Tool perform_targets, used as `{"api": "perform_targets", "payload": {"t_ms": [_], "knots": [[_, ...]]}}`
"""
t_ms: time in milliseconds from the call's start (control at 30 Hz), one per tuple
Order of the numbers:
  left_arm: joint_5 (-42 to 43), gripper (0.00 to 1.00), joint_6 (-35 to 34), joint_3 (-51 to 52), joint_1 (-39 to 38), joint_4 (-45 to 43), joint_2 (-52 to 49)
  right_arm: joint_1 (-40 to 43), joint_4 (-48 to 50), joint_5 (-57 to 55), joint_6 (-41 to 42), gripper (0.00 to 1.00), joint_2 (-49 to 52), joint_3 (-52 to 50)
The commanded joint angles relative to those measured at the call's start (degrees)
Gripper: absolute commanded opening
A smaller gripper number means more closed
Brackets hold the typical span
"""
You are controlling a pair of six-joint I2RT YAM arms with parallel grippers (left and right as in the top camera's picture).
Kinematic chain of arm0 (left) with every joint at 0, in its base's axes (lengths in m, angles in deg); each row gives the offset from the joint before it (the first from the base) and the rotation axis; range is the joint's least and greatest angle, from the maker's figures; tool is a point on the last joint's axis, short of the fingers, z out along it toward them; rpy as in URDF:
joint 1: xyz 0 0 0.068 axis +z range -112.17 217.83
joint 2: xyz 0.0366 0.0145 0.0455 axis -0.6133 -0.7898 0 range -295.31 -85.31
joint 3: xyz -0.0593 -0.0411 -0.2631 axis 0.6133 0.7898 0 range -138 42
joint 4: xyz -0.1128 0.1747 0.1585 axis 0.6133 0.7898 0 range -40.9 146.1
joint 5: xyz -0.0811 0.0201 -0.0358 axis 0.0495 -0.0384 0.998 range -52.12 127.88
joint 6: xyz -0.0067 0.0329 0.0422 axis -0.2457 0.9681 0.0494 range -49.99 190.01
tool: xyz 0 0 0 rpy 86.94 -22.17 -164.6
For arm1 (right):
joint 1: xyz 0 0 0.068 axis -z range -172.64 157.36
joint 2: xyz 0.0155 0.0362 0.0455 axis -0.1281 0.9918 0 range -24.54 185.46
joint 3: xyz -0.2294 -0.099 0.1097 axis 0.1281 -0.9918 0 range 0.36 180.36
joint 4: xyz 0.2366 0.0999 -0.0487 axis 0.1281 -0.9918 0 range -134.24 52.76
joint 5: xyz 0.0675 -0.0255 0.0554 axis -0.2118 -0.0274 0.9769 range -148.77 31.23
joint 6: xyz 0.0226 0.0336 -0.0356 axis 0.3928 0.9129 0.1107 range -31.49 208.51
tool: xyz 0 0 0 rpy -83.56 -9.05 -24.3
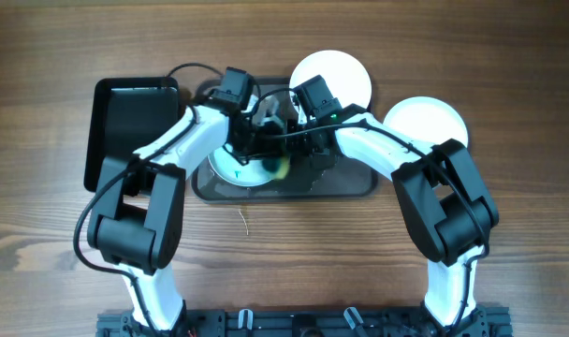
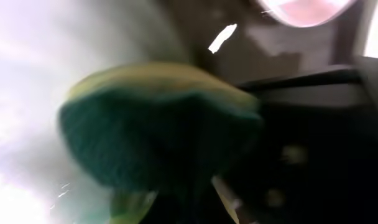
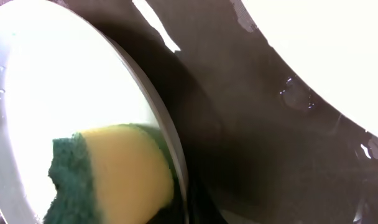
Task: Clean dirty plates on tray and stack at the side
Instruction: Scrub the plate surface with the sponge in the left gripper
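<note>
On the large dark-grey tray (image 1: 345, 183) one plate (image 1: 230, 168) with a small teal smear is at the left end. In the right wrist view this plate (image 3: 71, 81) is tilted, its rim running down into my right gripper (image 3: 188, 211), which seems shut on the rim. My left gripper (image 1: 266, 154) is shut on the teal-and-yellow sponge (image 1: 281, 168) and presses it on the plate's face; the sponge fills the left wrist view (image 2: 158, 124) and shows in the right wrist view (image 3: 114, 177). My right gripper (image 1: 301, 154) is right beside it. Two white plates (image 1: 336, 77) (image 1: 427, 122) lie at the back right.
A smaller, deeper black tray (image 1: 125, 126) stands at the back left. The dark tray's surface (image 3: 239, 124) is wet, with a white plate's edge (image 3: 326, 43) close to it. Both arms meet over the tray's middle. A thin scrap (image 1: 244, 223) lies on the wooden table in front.
</note>
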Motion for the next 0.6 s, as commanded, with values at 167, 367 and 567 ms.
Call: {"api": "perform_targets", "payload": {"t_ms": [167, 367, 567], "knots": [[-29.27, 0.04, -11.28, 0.20, 0.15, -6.16, -0.92, -0.09, -0.26, -0.13, 0.02, 0.04, 1.53, 0.63], [-49.79, 0.04, -18.71, 0.20, 0.15, -1.95, -0.92, -0.09, -0.26, -0.13, 0.02, 0.04, 1.53, 0.63], [-57.46, 0.04, -24.59, 0.20, 0.13, 6.88, -0.92, -0.09, -0.24, -0.13, 0.04, 0.04, 1.53, 0.63]]}}
